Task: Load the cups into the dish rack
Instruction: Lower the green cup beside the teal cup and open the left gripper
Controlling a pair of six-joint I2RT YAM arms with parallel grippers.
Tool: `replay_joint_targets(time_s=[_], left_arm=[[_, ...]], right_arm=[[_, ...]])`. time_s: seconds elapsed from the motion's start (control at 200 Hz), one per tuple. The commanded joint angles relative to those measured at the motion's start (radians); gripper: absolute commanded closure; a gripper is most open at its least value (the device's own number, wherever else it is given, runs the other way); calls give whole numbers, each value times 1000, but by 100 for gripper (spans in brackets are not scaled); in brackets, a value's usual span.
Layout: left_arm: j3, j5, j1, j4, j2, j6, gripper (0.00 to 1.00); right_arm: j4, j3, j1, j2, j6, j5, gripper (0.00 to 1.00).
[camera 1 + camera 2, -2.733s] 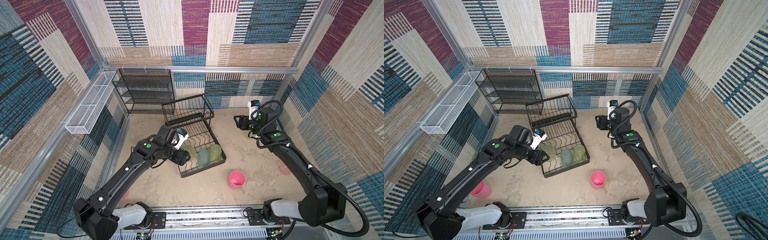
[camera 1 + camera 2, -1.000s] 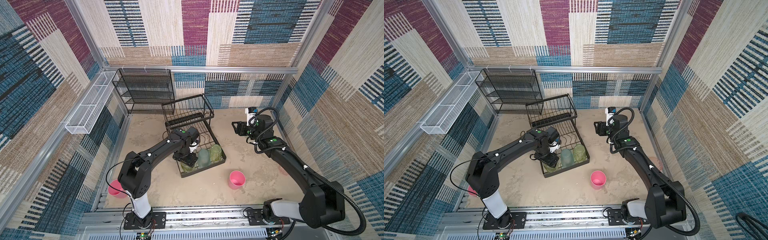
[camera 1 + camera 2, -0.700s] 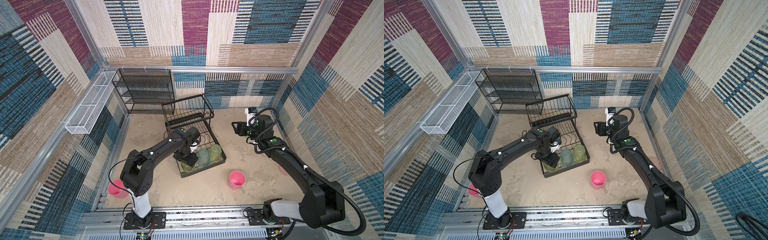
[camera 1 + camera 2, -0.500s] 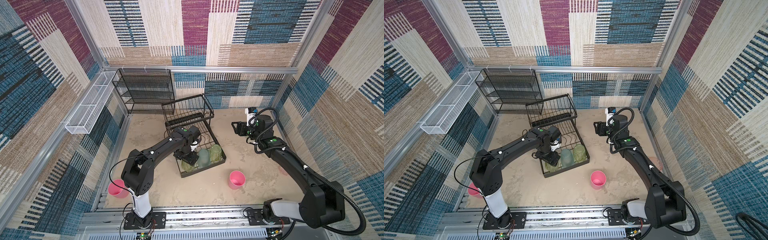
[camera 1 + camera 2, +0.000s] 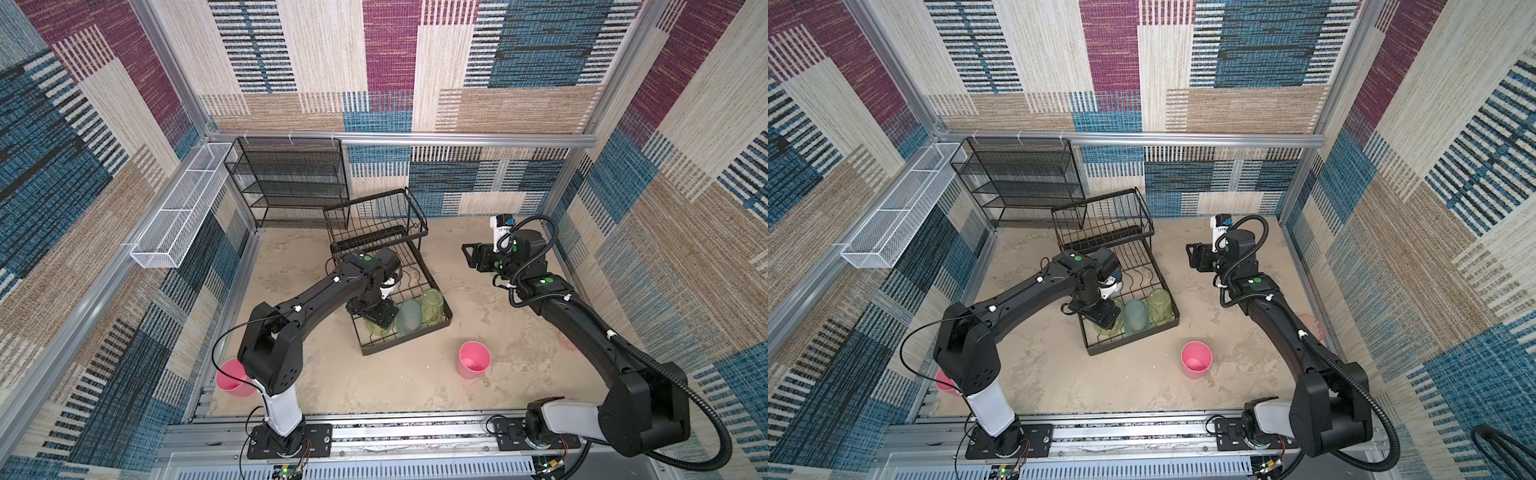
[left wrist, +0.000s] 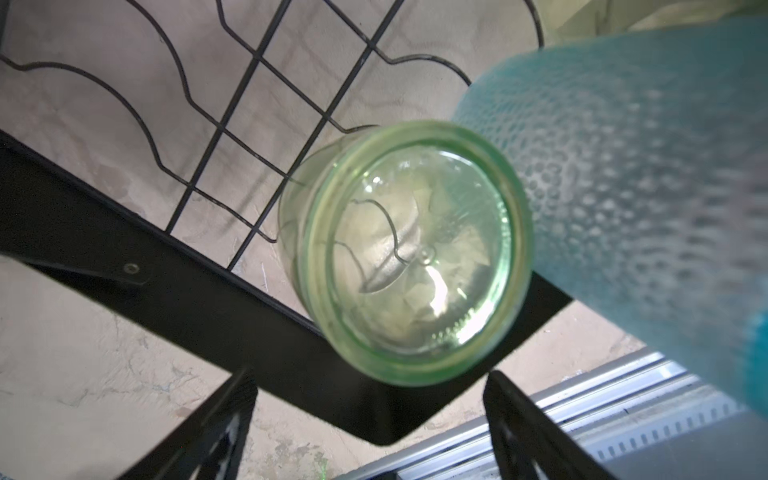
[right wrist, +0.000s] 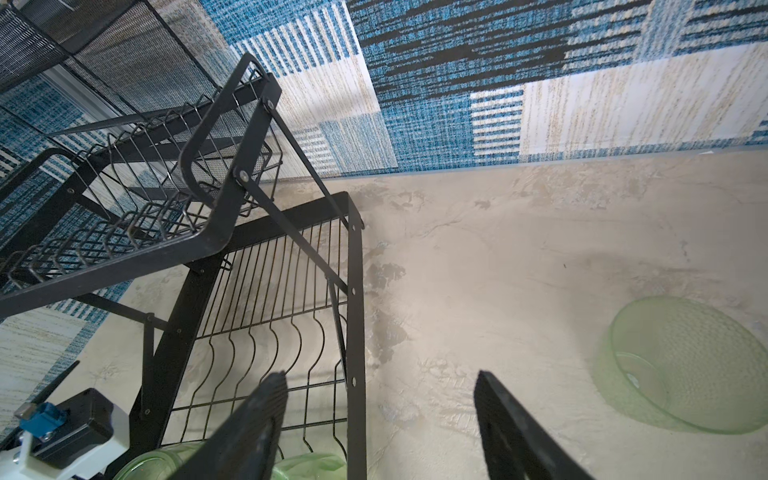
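Three cups (image 5: pixel 432 305) sit in the lower tier of the dish rack (image 5: pixel 399 341), and your left gripper (image 5: pixel 376 318) hangs just above the end one, the yellow-green cup (image 6: pixel 409 253), jaws apart and off it. Lift straight up so that neither finger clips the teal cup (image 5: pixel 409 318) just beside it. Your right gripper (image 7: pixel 380 376), jaws apart and empty, hovers near the rack, free for the pink cup (image 5: pixel 473 359) on the bench (image 5: pixel 374 386).

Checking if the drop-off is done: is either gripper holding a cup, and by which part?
Nothing is held. The left gripper stands open above a yellow-green cup resting in the dish rack; the right gripper is open and empty.
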Motion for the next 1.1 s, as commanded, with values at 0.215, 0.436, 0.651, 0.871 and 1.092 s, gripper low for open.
replay_joint_targets(time_s=[0.215,0.436,0.651,0.871,1.092], left_arm=[[22,-27,4,-22,-83,-12,12],[30,-29,9,-10,-115,-45,12],[53,-59,9,13,-66,-66,13],[92,-98,9,15,11,-65,14],[62,-146,10,17,3,-73,14]], right_arm=[[24,9,-1,-1,7,-11,26],[19,13,1,-5,15,-14,25],[7,17,2,-19,16,-22,26],[2,21,3,-31,19,-28,25],[3,15,4,-40,19,-25,25]])
